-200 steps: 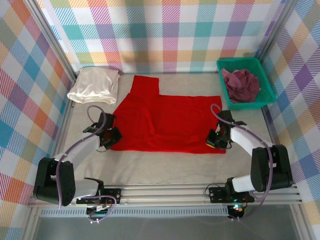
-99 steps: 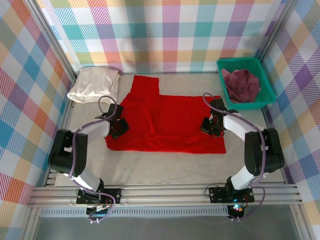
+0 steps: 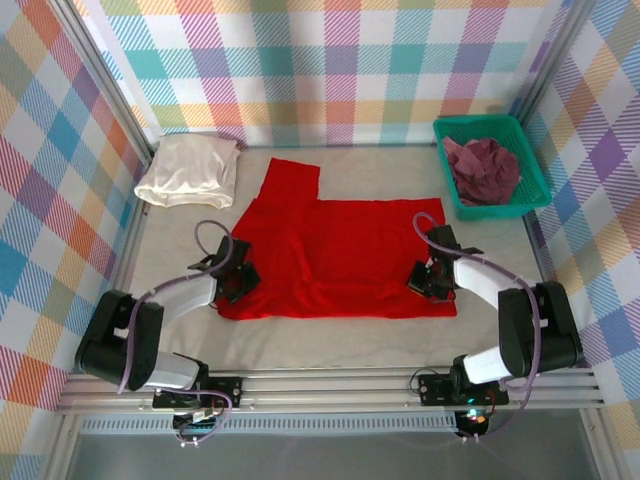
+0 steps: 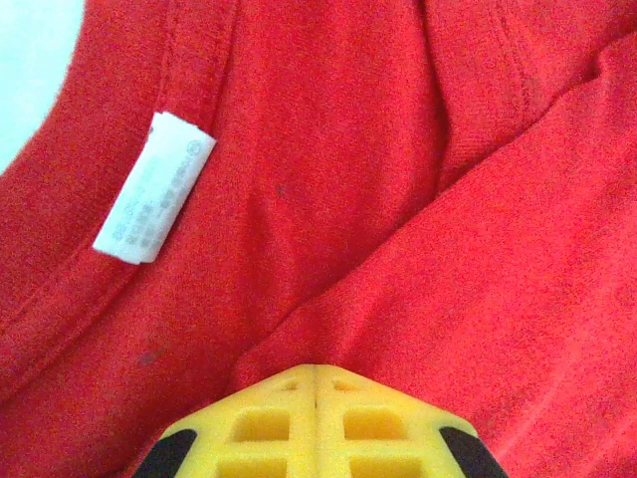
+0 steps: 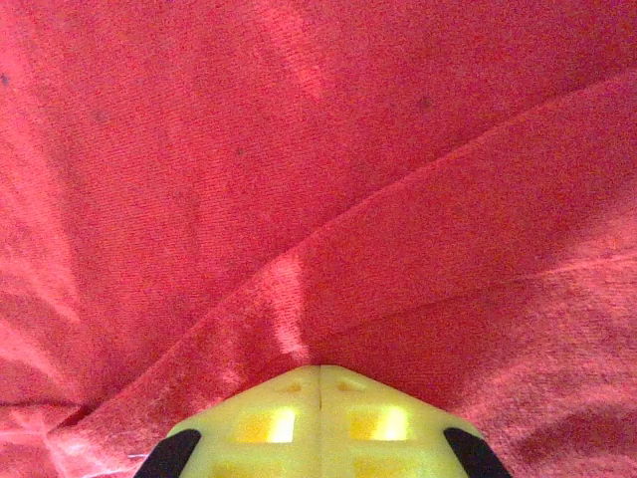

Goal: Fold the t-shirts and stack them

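Top external camera: mounted above and behind the arm bases, looking down on the whole tabletop [image 3: 330, 340]. Wrist cameras: held very close to the red t-shirt [image 3: 340, 255], one toward each side edge of the tabletop. All three views share that cloth.

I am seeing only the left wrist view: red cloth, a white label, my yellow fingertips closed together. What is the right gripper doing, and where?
Observer: The right gripper is shut on a fold near the right edge of the red t-shirt.
Operator: Where is the cream-white one?
Observer: The cream-white t-shirt lies at the far left, apart from the red one.
Operator: And the third?
Observer: The maroon-purple t-shirt lies crumpled inside the green basket, far right.
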Motion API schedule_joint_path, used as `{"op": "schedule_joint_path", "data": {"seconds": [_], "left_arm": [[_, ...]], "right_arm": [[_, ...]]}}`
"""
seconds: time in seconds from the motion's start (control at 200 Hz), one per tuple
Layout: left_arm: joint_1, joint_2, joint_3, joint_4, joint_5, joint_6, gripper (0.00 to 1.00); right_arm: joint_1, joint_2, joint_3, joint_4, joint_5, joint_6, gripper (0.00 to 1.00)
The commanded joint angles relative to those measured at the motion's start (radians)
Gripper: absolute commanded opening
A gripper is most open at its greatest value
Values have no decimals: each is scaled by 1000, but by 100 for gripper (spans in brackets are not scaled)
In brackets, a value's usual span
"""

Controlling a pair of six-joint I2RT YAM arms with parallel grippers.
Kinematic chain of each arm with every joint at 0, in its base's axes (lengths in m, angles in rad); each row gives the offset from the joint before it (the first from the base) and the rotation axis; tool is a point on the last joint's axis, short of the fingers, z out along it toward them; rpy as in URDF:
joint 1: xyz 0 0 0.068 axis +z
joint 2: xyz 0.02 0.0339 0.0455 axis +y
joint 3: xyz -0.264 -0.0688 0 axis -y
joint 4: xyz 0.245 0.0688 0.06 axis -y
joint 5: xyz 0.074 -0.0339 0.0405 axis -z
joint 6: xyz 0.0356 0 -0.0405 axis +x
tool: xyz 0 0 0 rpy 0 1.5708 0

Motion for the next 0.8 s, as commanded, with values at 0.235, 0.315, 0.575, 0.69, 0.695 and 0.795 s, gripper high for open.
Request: {"op": "schedule_joint_path", "data": {"seconds": [0.235,0.315,0.575,0.69,0.695,0.795], "left_arm": [[-43,-30,239,-279,-165,87,3],[-26,40,405,-282,-167,190,11],[69,453,1031,-360,-18,413,21],[99,625,1227,-354,32,444,27],[100,632,1236,-357,33,446,27],[120,786,1422,-419,41,462,29]], "right_arm": [[1,-31,124,-21,13,-43,0],[1,-46,194,1,26,-64,0],[-5,29,402,95,47,-138,15],[-53,93,453,106,-10,-136,22],[-55,95,453,109,-14,-135,22],[-86,116,442,139,-62,-130,25]]}}
